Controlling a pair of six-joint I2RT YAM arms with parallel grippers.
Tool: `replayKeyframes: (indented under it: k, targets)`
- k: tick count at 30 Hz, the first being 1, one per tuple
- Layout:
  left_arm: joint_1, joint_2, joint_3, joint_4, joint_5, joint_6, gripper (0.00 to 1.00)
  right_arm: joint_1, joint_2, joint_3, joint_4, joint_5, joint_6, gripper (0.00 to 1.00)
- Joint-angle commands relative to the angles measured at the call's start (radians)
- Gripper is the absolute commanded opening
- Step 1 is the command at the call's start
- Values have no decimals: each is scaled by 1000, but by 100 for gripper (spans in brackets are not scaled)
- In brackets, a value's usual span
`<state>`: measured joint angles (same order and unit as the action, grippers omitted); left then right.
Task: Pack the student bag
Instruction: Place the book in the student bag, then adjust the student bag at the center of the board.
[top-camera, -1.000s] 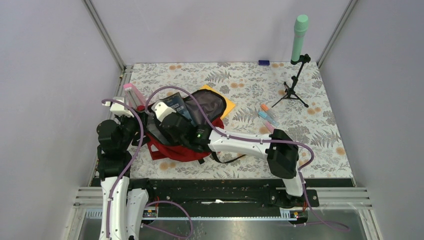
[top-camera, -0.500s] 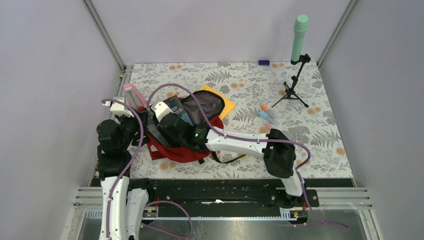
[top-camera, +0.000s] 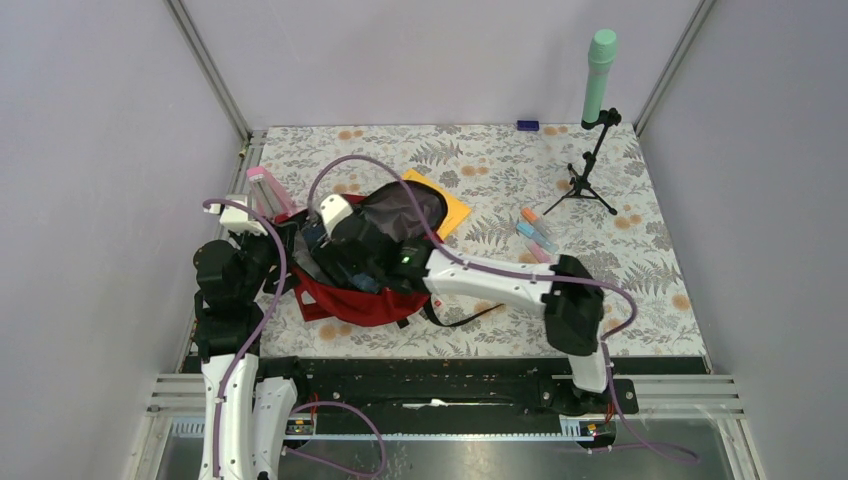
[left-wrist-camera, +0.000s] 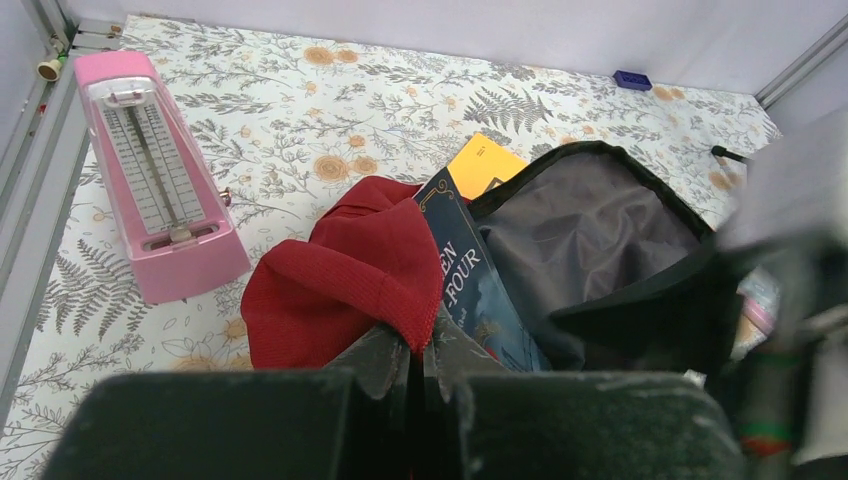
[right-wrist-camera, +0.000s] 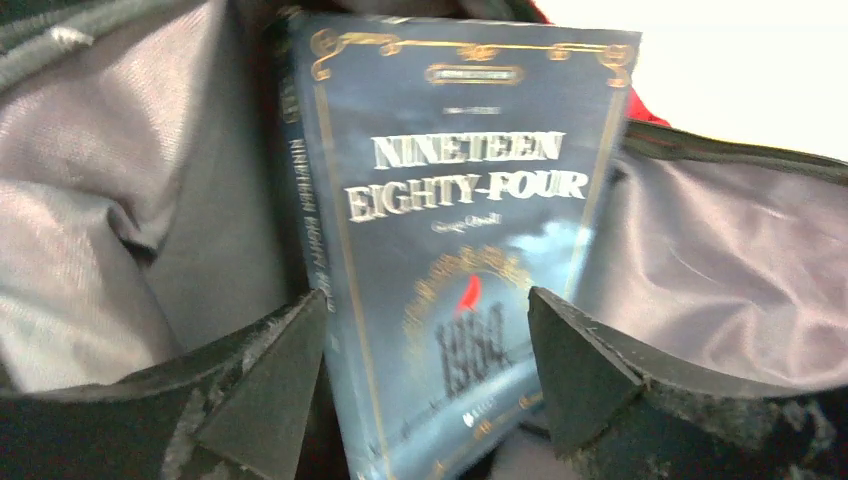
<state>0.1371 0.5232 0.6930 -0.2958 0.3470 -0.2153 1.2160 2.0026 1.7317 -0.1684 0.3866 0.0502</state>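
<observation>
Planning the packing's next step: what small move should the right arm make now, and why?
Probably draw the right gripper back out of the student bag: its jaws stand open around the book, which already sits inside against the grey lining, while the left gripper pinches the red rim, holding the mouth open.

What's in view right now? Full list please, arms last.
bag: 1, red with grey lining, left of centre, open
book: 1, dark blue, in the bag's opening, top sticking out
folder: 1, yellow, partly under the bag's far side
metronome: 1, pink, by the table's left edge, beyond the bag
pens: 3, orange, blue and pink, right of the bag
tripod: 1, black, far right, holding a cylinder, green
block: 1, dark blue, far edge
table: 1, floral cover
left gripper: shut on the bag's red fabric
right gripper: open inside the bag, book between its jaws
</observation>
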Motion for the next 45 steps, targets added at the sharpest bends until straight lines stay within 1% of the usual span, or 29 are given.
replayKeyframes:
  k: [1,3,7,11,13,17,23,25,26,27,28,30,31,32,33,34,37,41,45]
  targets:
    - [-1,-28,24,132,-30,5,0,-106,-236,-59,10,-115,100,83]
    - [-1,-31,24,130,-37,5,0,-151,-291,-103,-2,-137,123,88]
    - [-1,-27,27,126,-46,7,0,-231,-361,-188,-15,-95,103,95]
    - [-1,-26,27,126,-48,5,0,-353,-344,-187,-108,-93,105,97]
    - [-1,-25,28,124,-48,7,0,-419,-322,-187,-125,-96,99,98]
    - [-1,-23,28,125,-50,8,0,-517,-256,-162,-154,-198,112,97]
    - [-1,-14,30,123,-49,12,0,-581,-170,-133,-154,-349,120,97]
    - [-1,-13,30,125,-49,13,0,-596,-141,-120,-145,-436,128,95]
    - [-1,-12,31,124,-48,13,0,-602,-125,-114,-139,-478,138,93]
    - [-1,-12,31,124,-48,13,0,-609,-115,-103,-138,-509,150,87]
    - [-1,-11,31,125,-48,12,0,-615,-107,-84,-145,-536,160,77]
    - [-1,-10,32,125,-50,9,0,-621,-109,-29,-178,-565,161,44]
    - [-1,-10,33,124,-49,6,0,-622,-123,2,-189,-563,156,26]
    - [-1,-10,34,124,-52,3,0,-623,-143,24,-196,-558,149,13]
    - [-1,-10,35,125,-56,-2,0,-623,-167,44,-202,-550,141,5]
    - [-1,-12,37,125,-60,-6,0,-623,-199,60,-204,-539,134,0]
    - [-1,-8,43,118,-76,-17,0,-622,-291,108,-204,-506,111,0]
    - [-1,1,66,91,-96,-35,0,-621,-359,162,-204,-496,105,0]
    - [-1,-2,88,82,-104,-54,0,-621,-400,145,-174,-507,133,0]
